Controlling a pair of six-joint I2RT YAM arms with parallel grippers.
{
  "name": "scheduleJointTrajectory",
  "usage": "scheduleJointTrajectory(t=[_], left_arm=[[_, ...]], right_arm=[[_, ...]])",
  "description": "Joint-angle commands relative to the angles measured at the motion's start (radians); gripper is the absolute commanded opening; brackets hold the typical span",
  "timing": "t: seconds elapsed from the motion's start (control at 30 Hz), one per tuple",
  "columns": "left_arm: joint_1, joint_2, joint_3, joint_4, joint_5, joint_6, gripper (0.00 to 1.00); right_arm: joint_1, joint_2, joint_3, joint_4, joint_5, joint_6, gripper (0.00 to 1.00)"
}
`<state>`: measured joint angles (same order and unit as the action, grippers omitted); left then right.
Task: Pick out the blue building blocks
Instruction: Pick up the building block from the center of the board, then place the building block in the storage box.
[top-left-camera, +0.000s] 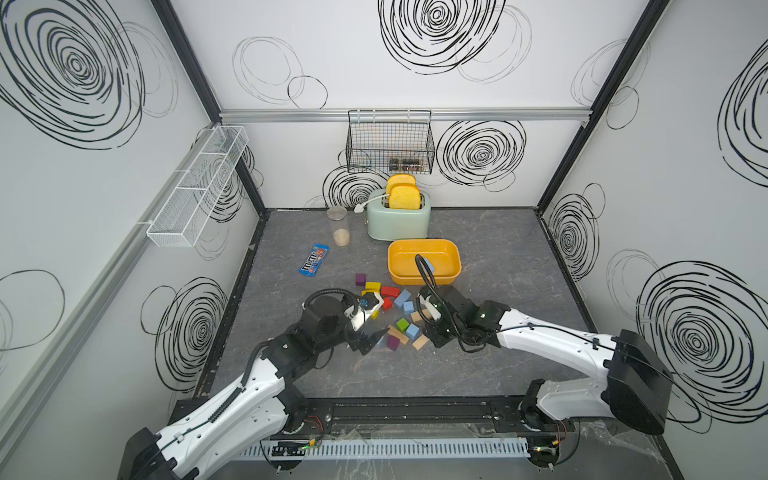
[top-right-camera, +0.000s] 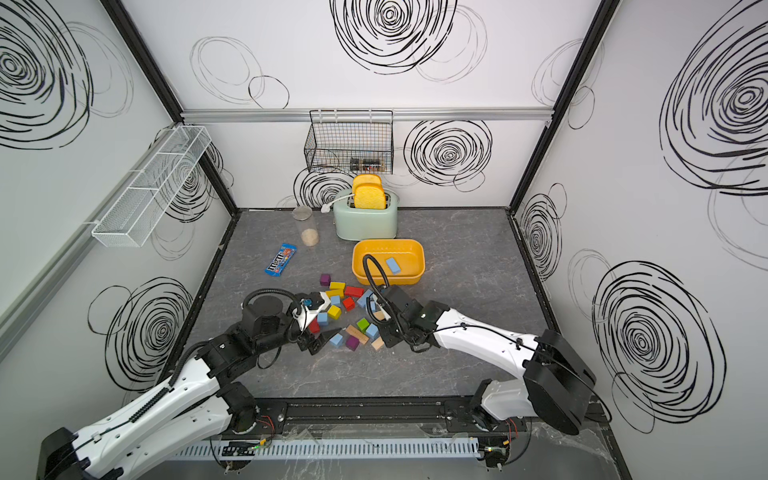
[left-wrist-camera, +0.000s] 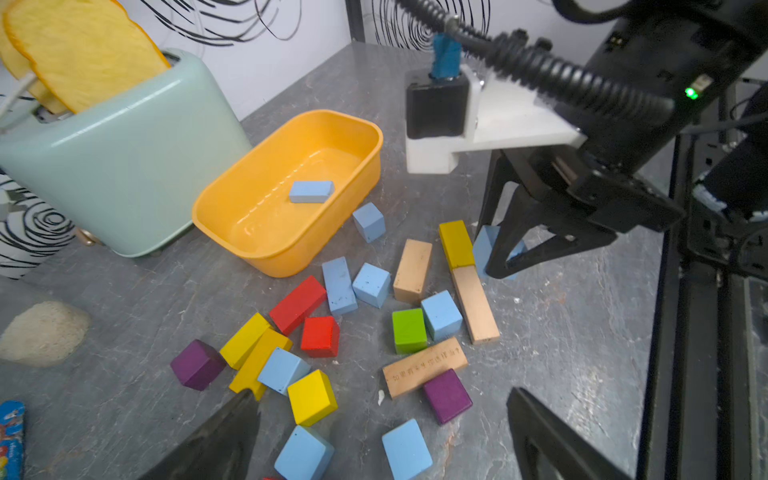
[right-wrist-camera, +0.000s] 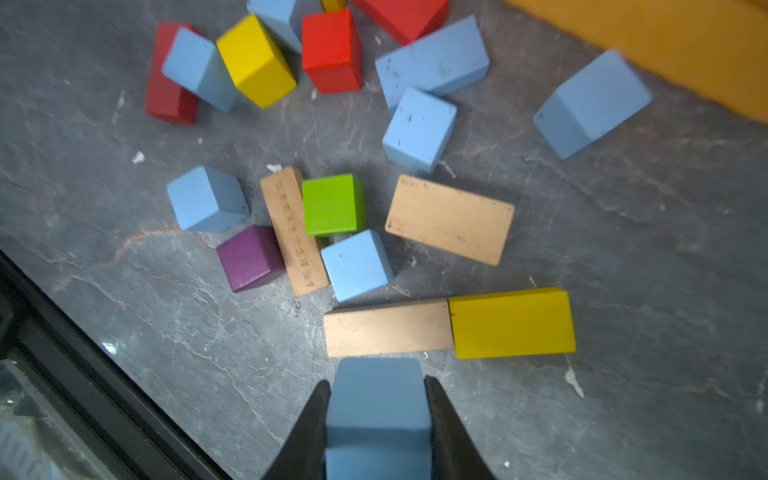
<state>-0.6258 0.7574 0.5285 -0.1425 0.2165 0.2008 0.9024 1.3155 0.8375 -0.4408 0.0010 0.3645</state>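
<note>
While the right claw (right-wrist-camera: 377, 382) clamps a blue block (right-wrist-camera: 376, 415), the left claw (left-wrist-camera: 382, 397) gapes (a blue brick (left-wrist-camera: 311, 191) lies in the tub (left-wrist-camera: 286, 253) at one o'clock).

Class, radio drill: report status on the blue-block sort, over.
Left gripper open, empty. Right gripper shut on blue block. One blue brick in yellow tub, other blue blocks loose on table. Yellow brick close beside the grip.

Right tool (right-wrist-camera: 377, 384) pinching blue block (right-wrist-camera: 376, 419), yellow brick (right-wrist-camera: 511, 323) near
</note>
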Motion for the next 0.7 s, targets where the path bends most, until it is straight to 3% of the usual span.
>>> scheduleJointTrajectory(t=[0.0, 0.23, 0.43, 0.67], left_arm=[[0.05, -0.003, 0.07, 0.1, 0.045, -0.033, 0.96], [0.212, 0.091, 0.174, 0.103, 0.227, -0.081, 0.96], [0.231, 0.152, 0.224, 0.17, 0.223, -0.088, 0.96], [0.236, 0.248, 0.226, 0.284, 0.17, -0.151, 0.96]], right_arm=[[-0.05, -0.032, 0.056, -0.033, -0.025, -0.027, 0.0], [-0.163, -0.041, 0.129, -0.034, -0.043, -0.081, 0.0], [-0.238, -0.046, 0.156, 0.065, -0.053, -0.117, 0.0], [-0.317, 0.048, 0.242, 0.126, -0.082, -0.119, 0.0]])
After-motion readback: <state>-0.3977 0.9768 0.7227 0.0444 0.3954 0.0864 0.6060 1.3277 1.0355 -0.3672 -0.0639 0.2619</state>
